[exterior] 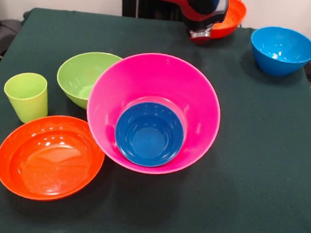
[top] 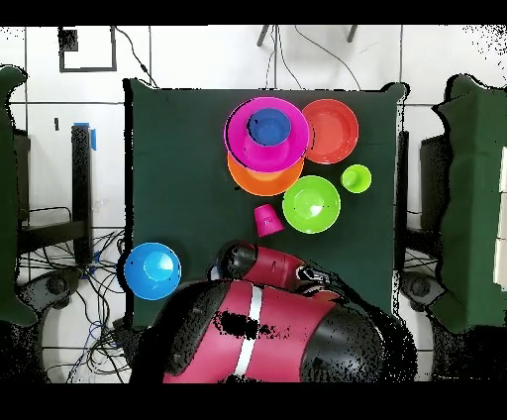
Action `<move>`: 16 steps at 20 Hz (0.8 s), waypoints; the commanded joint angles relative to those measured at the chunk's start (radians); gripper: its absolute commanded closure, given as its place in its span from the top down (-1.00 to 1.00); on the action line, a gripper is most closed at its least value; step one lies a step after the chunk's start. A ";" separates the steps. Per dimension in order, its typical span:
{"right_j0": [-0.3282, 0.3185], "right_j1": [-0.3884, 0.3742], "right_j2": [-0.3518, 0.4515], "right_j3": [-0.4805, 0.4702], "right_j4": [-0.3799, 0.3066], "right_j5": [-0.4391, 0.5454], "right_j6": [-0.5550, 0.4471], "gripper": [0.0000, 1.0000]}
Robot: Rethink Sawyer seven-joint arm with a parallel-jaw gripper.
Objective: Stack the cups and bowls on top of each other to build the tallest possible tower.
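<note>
The big pink bowl [exterior: 200, 104] stands mid-table with the small dark blue bowl [exterior: 149, 133] inside it. In the overhead view the pink bowl [top: 243, 139] sits on the big orange bowl [top: 259, 180], with the dark blue bowl [top: 267, 126] in it. A green bowl [exterior: 80, 77] and the lime green cup [exterior: 26, 97] stand left of it, and a shallow red-orange bowl [exterior: 49, 156] lies in front. The red-pink cup [top: 267, 220] lies on its side between the pile and the arm. My gripper [exterior: 201, 34] is at the far edge, next to an orange bowl [exterior: 232, 17]. The yellow-orange cup is out of view.
The light blue bowl [exterior: 282, 50] stands alone at the far right corner in the front view. The red arm [top: 267, 297] covers the table's robot side in the overhead view. Cables lie off the table beside the light blue bowl.
</note>
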 commanded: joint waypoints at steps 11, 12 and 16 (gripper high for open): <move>-0.091 0.049 0.118 -0.117 -0.080 -0.102 -0.135 -1.00; -0.092 0.048 0.118 -0.118 -0.082 -0.102 -0.134 -1.00; -0.109 0.040 0.127 -0.106 -0.095 -0.106 -0.142 -1.00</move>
